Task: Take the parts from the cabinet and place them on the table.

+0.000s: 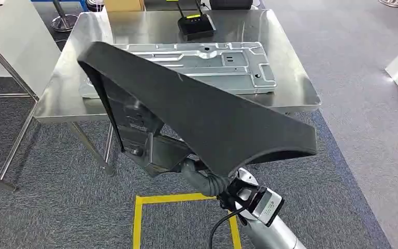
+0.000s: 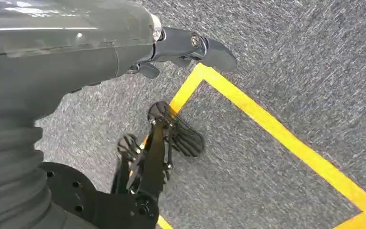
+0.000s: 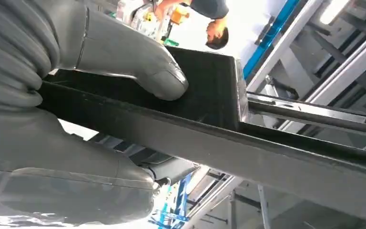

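The left robot hand (image 2: 171,52) hangs low over the grey carpet (image 2: 290,57) and its yellow floor tape (image 2: 267,119). It holds nothing, with the thumb standing apart from the darker fingers; it looks idle because the part needs only one carrier.

Ahead, in the head view, stands the stainless steel surface (image 1: 72,93), the likely drop-off. A stamped grey metal plate (image 1: 207,65) already lies flat on it, long side across, and a small black box with antennas (image 1: 196,25) sits behind that plate near the far edge. Bare steel remains to the plate's left and in front of it.

The task's thing, a large black moulded panel (image 1: 202,119), is in the air between the robot and the surface, tilted, its broad face turned up toward the camera and hiding part of the plate. The right robot hand (image 3: 76,109) grips it at one edge: the thumb (image 3: 138,62) presses on one face and the palm and fingers lie against the other, the rim clamped between. An edge grip probably suits such a thin, wide piece, though it may lever against the hold, so the placement should be slow. A person (image 3: 209,19) stands in the background of the right wrist view.
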{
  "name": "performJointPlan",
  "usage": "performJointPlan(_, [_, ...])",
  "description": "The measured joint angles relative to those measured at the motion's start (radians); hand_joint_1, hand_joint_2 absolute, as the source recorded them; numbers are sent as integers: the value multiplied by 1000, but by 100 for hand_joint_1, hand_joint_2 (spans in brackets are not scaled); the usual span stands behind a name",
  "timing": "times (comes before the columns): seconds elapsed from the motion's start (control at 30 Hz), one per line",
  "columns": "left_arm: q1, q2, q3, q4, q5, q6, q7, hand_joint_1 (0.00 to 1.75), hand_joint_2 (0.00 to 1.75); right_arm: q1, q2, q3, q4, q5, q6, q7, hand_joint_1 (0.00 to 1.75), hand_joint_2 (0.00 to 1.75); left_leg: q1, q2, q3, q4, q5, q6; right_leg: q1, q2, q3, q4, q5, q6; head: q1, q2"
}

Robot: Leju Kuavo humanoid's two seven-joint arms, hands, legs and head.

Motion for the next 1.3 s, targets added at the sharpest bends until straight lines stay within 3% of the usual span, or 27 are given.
performJointPlan(0.1, [0, 0, 0, 0, 0, 0, 0, 0, 175, 0, 0, 0, -2, 0, 0, 0, 175, 175, 0, -2, 36, -3, -33, -9, 2, -1, 64, -237, 192, -14, 0, 0])
performJointPlan(0.13, [-1, 0, 0, 0, 0, 0, 1, 0, 175, 0, 0, -1, -2, 0, 0, 0, 175, 175, -3, -4, 53, 4, -42, -16, 11, -1, 61, -244, 178, -17, -1, 0])
performJointPlan(0.17, [-4, 0, 0, 0, 0, 0, 1, 0, 175, 1, 0, -1, -2, 0, 0, 0, 175, 175, -2, -4, 51, 0, -50, -23, 13, -1, 65, -247, 172, -23, 0, 0])
performJointPlan(0.27, [-5, 1, 0, 0, 0, 0, 1, 0, 175, -1, 5, -2, -6, 0, 0, 0, 175, 175, -1, -3, 69, 10, -50, -41, 10, 3, 90, -258, 177, -46, 1, 0])
performJointPlan(0.3, [-6, 0, 0, 0, 0, 0, 1, 0, 175, -1, 6, -2, -8, 0, 0, 0, 175, 175, 1, -1, 59, 41, -55, -42, 8, 2, 104, -267, 174, -50, 2, 0])
performJointPlan(0.33, [-9, 0, 0, 0, 0, 0, 1, 0, 175, -4, 8, -2, -10, 0, 1, 0, 175, 175, 2, -1, 24, 105, -64, -44, 7, 1, 111, -268, 168, -57, 1, 0])
performJointPlan(0.4, [-10, 1, 0, 0, 0, 0, 1, 0, 175, -4, 10, -2, -10, 0, 2, 0, 175, 175, 2, -1, -78, 261, -124, -54, 7, 1, 123, -268, 155, -61, 1, 0])
performJointPlan(0.43, [-7, 1, 0, 0, 0, 0, 1, 0, 175, -2, 10, -2, -10, 0, 2, 0, 175, 175, 2, -1, -122, 316, -156, -56, 7, 1, 130, -268, 147, -61, 1, 0])
performJointPlan(0.47, [-4, 1, 0, 0, 0, 0, 1, 0, 175, -1, 10, -2, -10, 0, 2, 0, 175, 175, 2, -1, -148, 331, -166, -57, 7, 3, 140, -268, 139, -60, 1, 0])
performJointPlan(0.5, [-3, 1, 0, 0, 0, 0, 1, 0, 175, -1, 10, -2, -10, 0, 2, 0, 175, 175, 2, -1, -154, 307, -151, -55, 7, 5, 151, -268, 131, -59, 1, 0])
performJointPlan(0.53, [-2, 1, 0, 0, 0, 0, 1, 0, 175, -1, 10, -2, -10, 0, 2, 0, 175, 175, 3, -1, -143, 246, -108, -55, 7, 6, 165, -268, 121, -57, 1, 0])
performJointPlan(0.6, [-2, 2, 0, 0, 0, 0, 1, 0, 175, -1, 10, -2, -10, 0, 2, 0, 175, 175, 2, 0, -98, 77, 28, -48, 7, 5, 195, -268, 99, -51, 1, 0])
performJointPlan(0.63, [-1, 3, 0, 0, 0, 0, 1, 0, 175, -2, 9, -2, -9, 0, 2, 0, 175, 175, -1, 1, -97, 23, 72, -43, 12, 4, 202, -263, 88, -45, 1, 0])
performJointPlan(0.67, [-3, 3, 0, 0, 0, 1, 1, 0, 175, -2, 9, -2, -9, 0, 2, 0, 175, 175, -5, 2, -92, 32, 37, -37, 13, 8, 200, -265, 82, -40, 1, 0])
performJointPlan(0.7, [-2, 4, 0, 0, 0, 1, 0, 0, 175, -3, 10, -2, -10, 1, 2, 0, 175, 175, -6, 0, -89, 28, 58, -31, 14, 8, 203, -266, 74, -33, 1, 0])
performJointPlan(0.77, [-2, 4, 0, 0, 0, 0, 1, 0, 175, -4, 10, -2, -10, 0, 2, 0, 175, 175, -1, -1, -78, 23, 54, -18, 15, 8, 211, -258, 77, -24, 1, 0])
performJointPlan(0.83, [-3, 3, 0, 0, 0, 0, 1, 0, 175, -6, 10, -2, -11, 0, 2, 0, 175, 175, 2, -1, -60, 14, 47, -6, 11, 4, 182, -190, 64, -12, 2, 0])
performJointPlan(0.93, [-3, 3, 0, 0, 0, 0, 1, 0, 175, -4, 8, -2, -10, 0, 2, 0, 175, 175, 1, -2, -51, 15, 31, 0, 5, 4, 41, 15, -28, 0, 1, 0])
performJointPlan(0.97, [-2, 3, 0, 0, 0, 0, 1, 0, 175, -2, 8, -2, -10, 0, 2, 0, 175, 175, 0, -2, -44, 15, 24, -1, 3, 3, 5, 51, -39, 3, 1, 0])
performJointPlan(1.0, [-1, 3, 0, 0, 0, 0, 1, 0, 175, -1, 8, -2, -10, 0, 0, 0, 175, 175, 0, -3, -34, 15, 16, -1, 3, 2, -5, 38, -16, 5, 1, 0])
performJointPlan(1.07, [-1, 3, 0, 0, 0, -2, -2, 0, 175, 2, 6, -7, -11, 7, -13, 0, 175, 175, -1, -3, -5, 15, -3, -4, 4, 1, 33, -99, 91, -3, 1, 0])
performJointPlan(1.1, [-2, 3, 0, 0, 0, -2, -3, 0, 175, 5, 4, -14, -17, 8, -18, 0, 175, 175, -2, -4, 10, 14, -14, -6, 6, 0, 62, -193, 159, -12, 1, 0])
performJointPlan(1.13, [0, -1, 0, 0, 0, -2, -3, 0, 175, 6, -1, -23, -21, 8, -18, 0, 175, 175, 0, -3, 7, 11, -22, -8, 12, -1, 72, -240, 194, -23, 1, 0])
performJointPlan(1.17, [-3, -4, 0, 1, 0, -3, -4, 0, 175, 5, -3, -32, -24, 6, -18, 0, 175, 175, -2, -6, 13, 10, -24, -15, 18, -4, 64, -253, 162, -29, 2, 0])
performJointPlan(1.23, [-2, -5, 0, 1, 0, -3, -5, 0, 175, 13, -8, -43, -34, 6, -18, 0, 175, 175, 0, -2, 22, 15, -23, -30, 24, 0, 71, -262, 179, -45, 2, 0])
performJointPlan(1.27, [-2, -5, 0, 1, 0, -3, -5, 0, 175, 13, -9, -46, -37, 6, -18, 0, 175, 175, -2, -2, 32, 10, -21, -38, 21, 0, 83, -266, 174, -53, 3, 0])
performJointPlan(1.3, [-5, -4, 0, 1, 0, -2, -5, 0, 175, 14, -9, -48, -42, 6, -18, 0, 175, 175, -1, -2, 26, 20, -30, -40, 10, 2, 103, -277, 176, -54, 2, 0])
